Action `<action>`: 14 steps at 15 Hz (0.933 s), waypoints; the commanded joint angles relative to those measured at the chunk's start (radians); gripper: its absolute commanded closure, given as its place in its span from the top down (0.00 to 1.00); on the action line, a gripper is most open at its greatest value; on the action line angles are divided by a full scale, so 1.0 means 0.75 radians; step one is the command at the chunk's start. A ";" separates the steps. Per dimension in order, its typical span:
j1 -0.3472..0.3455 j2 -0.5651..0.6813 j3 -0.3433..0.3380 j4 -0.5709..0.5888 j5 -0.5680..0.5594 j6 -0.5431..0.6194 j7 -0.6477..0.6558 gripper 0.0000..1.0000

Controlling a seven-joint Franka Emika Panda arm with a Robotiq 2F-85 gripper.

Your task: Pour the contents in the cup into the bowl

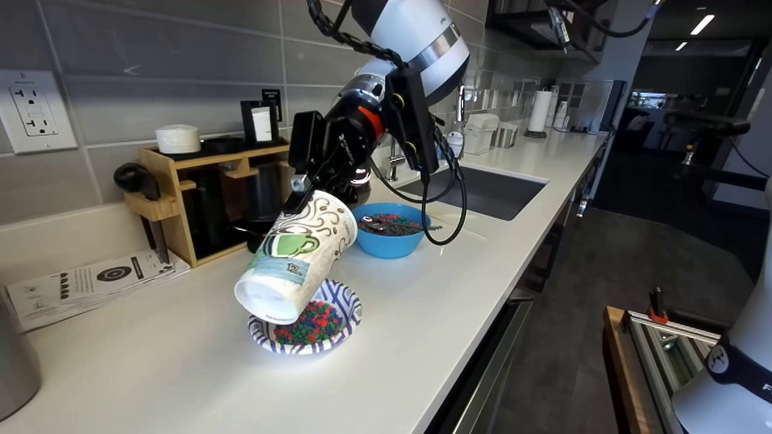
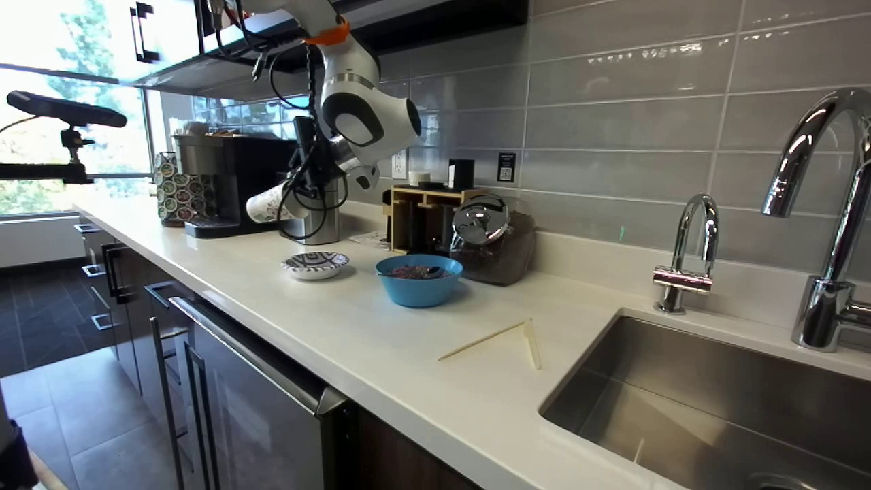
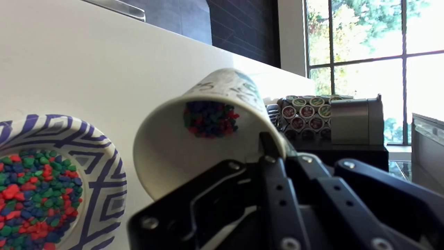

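Note:
The cup (image 1: 301,247) is tilted well over in the air, its base low and its mouth higher. It also shows in an exterior view (image 2: 265,205). My gripper (image 3: 277,147) is shut on the cup's wall at the rim, one finger inside and one outside. In the wrist view red, green and blue pebbles lie at the bottom of the cup (image 3: 163,152). The shallow patterned bowl (image 1: 350,307) sits on the counter, partly hidden behind the cup. In the wrist view the bowl (image 3: 107,184) is left of the cup and holds similar pebbles.
A bright-blue bowl (image 2: 416,291) with pebbles and a spoon stands near the patterned bowl. A wooden organizer (image 1: 175,211), a glass jar (image 2: 507,255) and a coffee machine (image 2: 252,177) stand along the back. Thin sticks (image 2: 534,344) lie by the sink (image 2: 633,408).

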 commanded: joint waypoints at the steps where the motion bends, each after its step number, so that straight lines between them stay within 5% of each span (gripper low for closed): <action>1: -0.021 0.034 0.008 0.033 0.055 -0.061 -0.016 0.01; 14: -0.109 0.225 -0.018 0.143 0.356 -0.361 -0.011 0.01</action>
